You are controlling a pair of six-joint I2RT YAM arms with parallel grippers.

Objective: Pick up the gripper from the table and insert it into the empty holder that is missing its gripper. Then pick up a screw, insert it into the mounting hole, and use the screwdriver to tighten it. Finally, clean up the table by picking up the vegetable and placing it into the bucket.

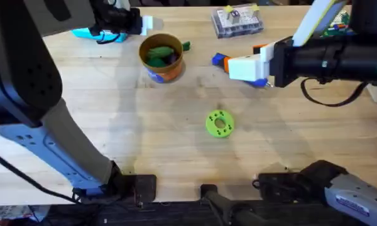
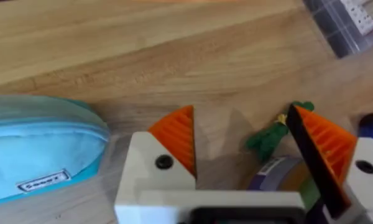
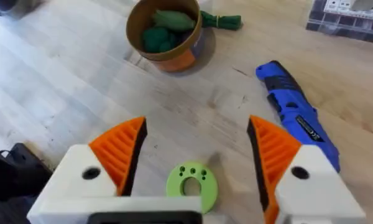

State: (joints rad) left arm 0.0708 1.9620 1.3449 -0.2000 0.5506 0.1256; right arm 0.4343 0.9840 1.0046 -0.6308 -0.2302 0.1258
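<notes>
Clean-up step looked to be in hand, possibly near done. Bucket point(image 1: 161, 58) stood at the far middle of the bench point(image 1: 176, 138), with green pieces already inside. 1 vegetable point(image 1: 186, 46), dark green, lay on the wood just beside the bucket's rim on its right side; in the right wrist view it point(image 3: 221, 21) touched or nearly touched the rim, cannot tell which.

Left end effector point(image 2: 242, 140) hung near that far area, orange pads apart, holding nothing. Right end effector point(image 3: 196, 155) hovered over mid-bench, also spread wide and empty.

Judgement: if that stray vegetable counts, the next move calls for a low pinch across its thin body, a short lift, and a drop over the rim. The left arm sat closer.

Around:
- blue screwdriver point(image 3: 295, 112) lying right of the bucket
- bright green disc point(image 1: 220, 123) mid-bench, under the right end effector
- clear parts box point(image 1: 237, 21) at the far edge
- light-blue pouch point(image 2: 40, 146) far left

Bucket wall crowded the grasp; a finger might nudge the tub.
</notes>
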